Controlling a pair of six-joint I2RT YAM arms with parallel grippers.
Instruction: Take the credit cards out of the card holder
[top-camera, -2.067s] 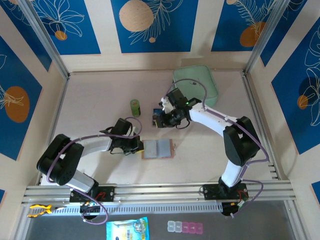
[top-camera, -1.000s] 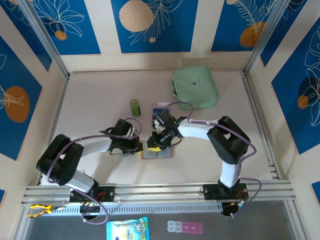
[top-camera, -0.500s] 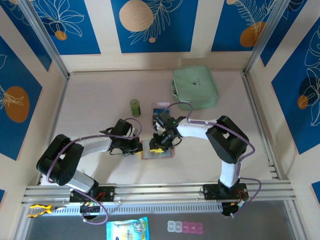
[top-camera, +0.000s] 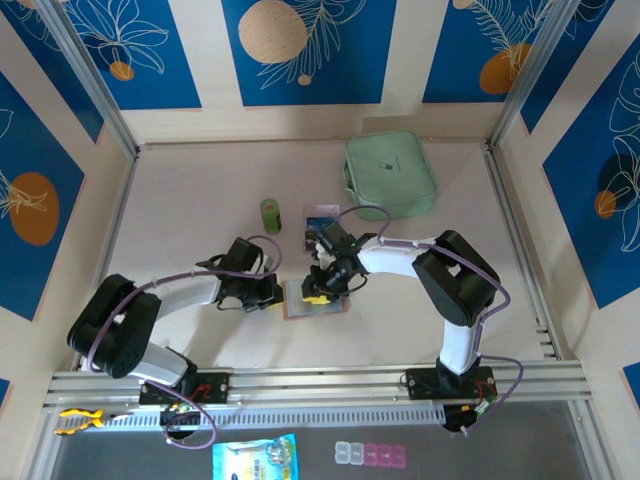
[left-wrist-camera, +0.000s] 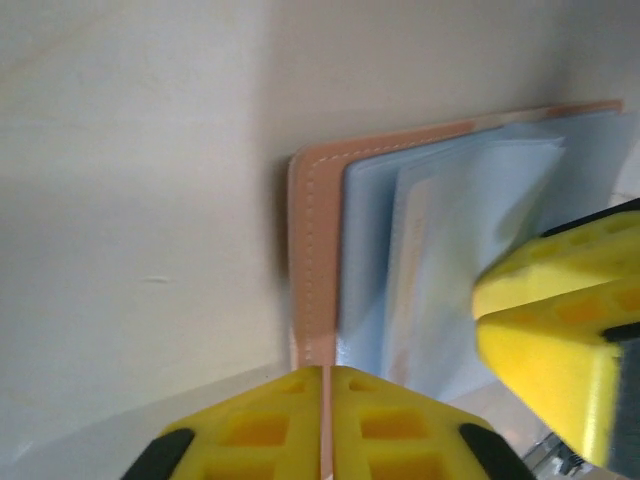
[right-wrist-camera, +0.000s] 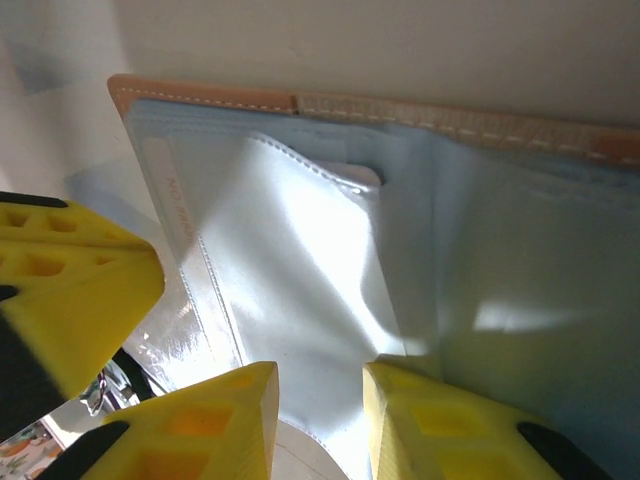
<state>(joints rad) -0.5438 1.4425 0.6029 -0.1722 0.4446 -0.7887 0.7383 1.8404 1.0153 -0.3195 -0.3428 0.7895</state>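
Blocking the card holder (top-camera: 336, 307) from above, right fingers (right-wrist-camera: 432, 432)

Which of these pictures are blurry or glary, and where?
Left wrist: soft all over, the card holder and left claw both out of focus. Right wrist: white glare on the clear pocket. Top external: sharp, evenly lit, soft shadows.

The tan-pink leather card holder (right-wrist-camera: 200, 100) looked matt and finely grained, with pale thread stitched along its edge. Its clear plastic pockets (right-wrist-camera: 300, 250) were glossy and crinkled, throwing back bright glare. On my right gripper (right-wrist-camera: 320, 395), the yellow fingers (right-wrist-camera: 215, 425) looked like matt rubbery plastic, moulded with square pits. The pale table (left-wrist-camera: 130, 180) was smooth and dull.
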